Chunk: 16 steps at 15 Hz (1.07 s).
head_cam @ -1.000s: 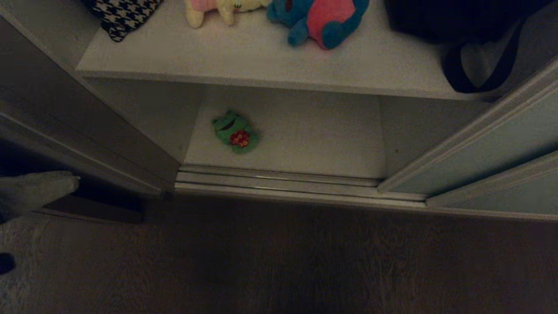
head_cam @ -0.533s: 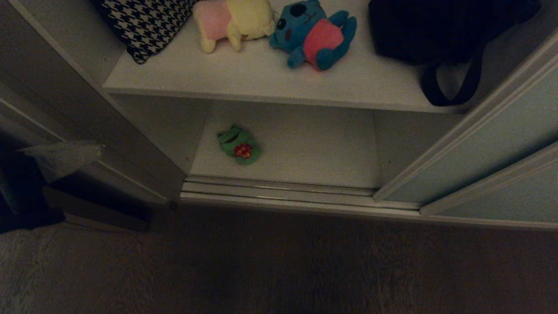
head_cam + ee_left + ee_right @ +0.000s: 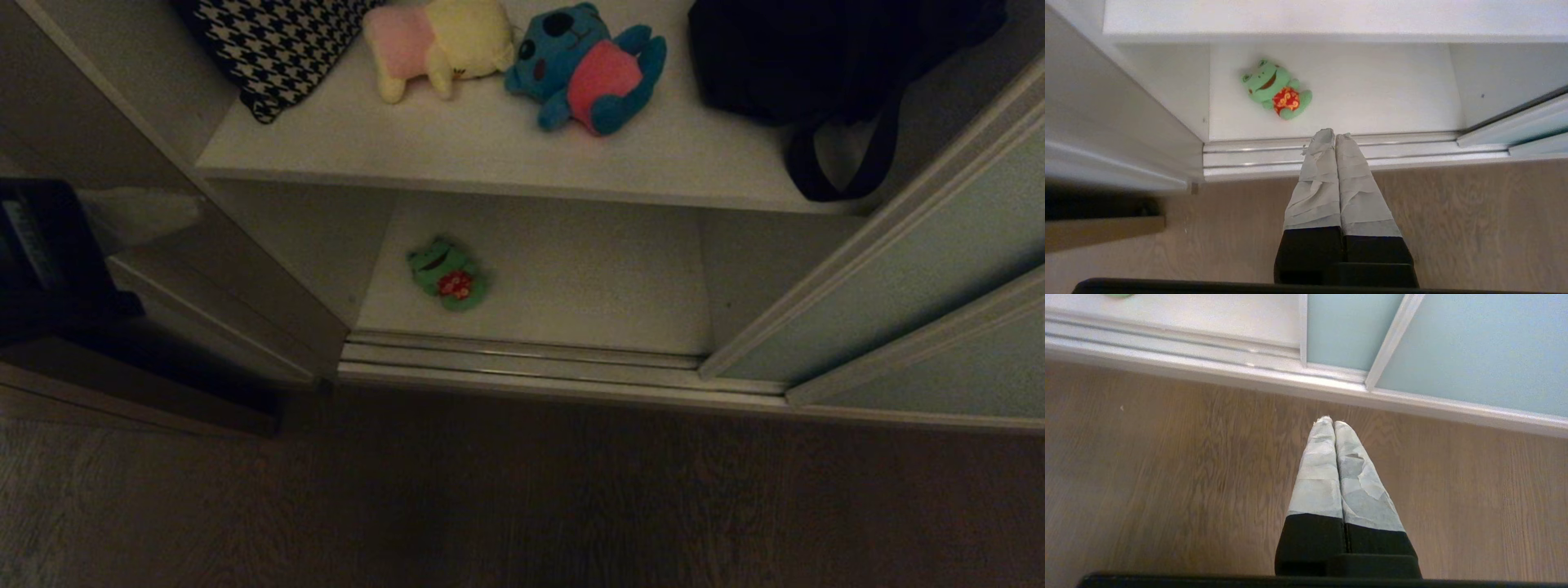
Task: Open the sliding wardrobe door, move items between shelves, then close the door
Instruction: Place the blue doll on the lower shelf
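Note:
The sliding wardrobe door [image 3: 939, 269] stands slid to the right, leaving the shelves exposed. A green plush with red [image 3: 447, 273] [image 3: 1276, 90] lies on the lower shelf [image 3: 588, 278] near its left wall. On the upper shelf [image 3: 490, 147] lie a cream-yellow and pink plush [image 3: 437, 45] and a blue plush with a pink belly [image 3: 588, 69]. My left gripper [image 3: 163, 214] [image 3: 1335, 136] is shut and empty, out at the wardrobe's left side, pointing over the floor track toward the green plush. My right gripper [image 3: 1331, 422] is shut and empty over the floor.
A black strapped bag [image 3: 816, 57] and a houndstooth item [image 3: 277, 49] also sit on the upper shelf. The ribbed metal floor track [image 3: 522, 359] [image 3: 1412, 151] runs along the wardrobe front. Wooden floor [image 3: 522, 490] lies before it, and the wardrobe's left side panel [image 3: 163, 147] stands beside my left arm.
The head view has tilted up, so more of the upper shelf shows. My left gripper has moved level along the left edge of the view, still shut. The toys have not moved.

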Available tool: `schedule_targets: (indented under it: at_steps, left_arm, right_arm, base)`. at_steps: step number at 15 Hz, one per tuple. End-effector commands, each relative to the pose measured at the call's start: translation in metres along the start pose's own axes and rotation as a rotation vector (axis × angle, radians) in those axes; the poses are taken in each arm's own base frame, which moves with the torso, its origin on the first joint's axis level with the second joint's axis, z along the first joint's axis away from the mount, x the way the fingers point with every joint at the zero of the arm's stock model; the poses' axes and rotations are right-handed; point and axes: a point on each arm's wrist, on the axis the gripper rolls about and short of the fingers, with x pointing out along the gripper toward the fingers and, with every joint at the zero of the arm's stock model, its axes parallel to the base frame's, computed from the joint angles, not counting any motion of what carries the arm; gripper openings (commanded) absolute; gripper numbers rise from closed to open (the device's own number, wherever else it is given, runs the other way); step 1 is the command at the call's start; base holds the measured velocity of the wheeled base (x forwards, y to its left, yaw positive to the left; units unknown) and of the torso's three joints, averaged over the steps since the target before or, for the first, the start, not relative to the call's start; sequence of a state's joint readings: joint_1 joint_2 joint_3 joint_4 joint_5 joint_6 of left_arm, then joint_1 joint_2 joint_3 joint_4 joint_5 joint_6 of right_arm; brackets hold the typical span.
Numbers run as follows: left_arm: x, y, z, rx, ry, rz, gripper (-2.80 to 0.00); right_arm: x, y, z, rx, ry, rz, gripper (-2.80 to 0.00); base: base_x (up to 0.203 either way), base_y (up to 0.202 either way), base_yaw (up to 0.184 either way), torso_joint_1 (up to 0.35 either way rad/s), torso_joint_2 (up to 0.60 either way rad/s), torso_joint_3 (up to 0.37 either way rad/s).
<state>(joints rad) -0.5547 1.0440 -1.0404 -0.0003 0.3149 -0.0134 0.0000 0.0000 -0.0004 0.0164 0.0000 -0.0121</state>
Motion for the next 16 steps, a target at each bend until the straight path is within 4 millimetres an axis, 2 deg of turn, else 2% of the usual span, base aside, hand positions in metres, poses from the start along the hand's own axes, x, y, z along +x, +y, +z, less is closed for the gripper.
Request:
schedule_targets:
  at_steps: [1, 6, 9, 12, 16]
  left_arm:
    - [0.009, -0.003, -0.001, 0.005, 0.020, -0.001, -2.80]
    - [0.009, -0.003, -0.001, 0.008, 0.017, -0.002, -2.80]
    - [0.012, -0.004, 0.004, -0.011, -0.035, -0.011, -2.80]
    - [0.037, -0.016, 0.009, -0.017, -0.056, -0.123, -2.80]
    - [0.091, -0.042, 0.009, -0.007, -0.018, -0.254, -2.80]
  right_arm:
    - [0.000, 0.000, 0.000, 0.000, 0.001, 0.000, -2.80]
    - [0.000, 0.000, 0.000, 0.000, 0.001, 0.000, -2.80]
    - [0.000, 0.000, 0.000, 0.000, 0.001, 0.000, -2.80]
    - [0.000, 0.000, 0.000, 0.000, 0.001, 0.000, -2.80]
    - [0.000, 0.000, 0.000, 0.000, 0.000, 0.000, -2.80]
  base:
    - [0.069, 0.000, 0.003, -0.002, 0.00, 0.005]
    - [0.189, 0.000, 0.000, 0.003, 0.00, 0.004]
    - [0.042, 0.000, 0.001, 0.003, 0.00, 0.000]
    - [0.000, 0.000, 0.000, 0.000, 0.00, 0.000]
    - [0.000, 0.000, 0.000, 0.000, 0.00, 0.000]
